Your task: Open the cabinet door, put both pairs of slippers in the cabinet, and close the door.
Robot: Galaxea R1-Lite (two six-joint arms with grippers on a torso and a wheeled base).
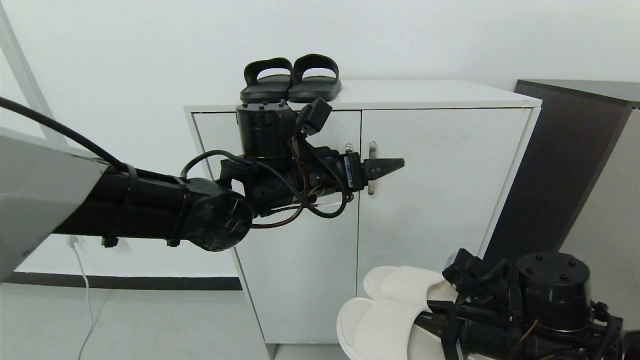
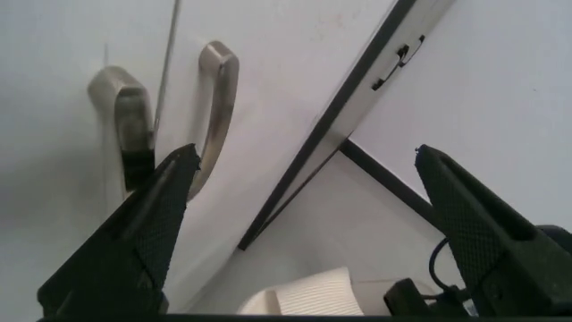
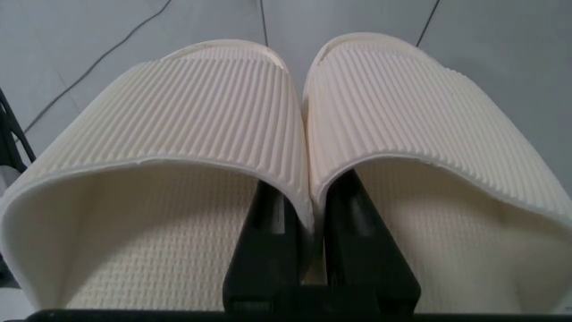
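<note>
I see the cabinet doors (image 1: 425, 200) shut, nothing stowed yet. My left gripper (image 1: 386, 167) hangs by the handles (image 1: 372, 150), fingers released. My right gripper (image 3: 308, 255) is grasping the white slippers (image 1: 385, 305), near right. The black slippers (image 1: 291, 80) sit on top of the cabinet.

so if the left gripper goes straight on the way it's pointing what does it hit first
Probably the right door's handle, which sits just past one finger of the open left gripper. Otherwise the cabinet door behind it, though depth is unclear.

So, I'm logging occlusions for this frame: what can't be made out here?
Inside of cabinet: head view, shut doors.
Most of left door handle: head view, behind left gripper.
Tips of right gripper: right wrist view, under white slippers.
</note>
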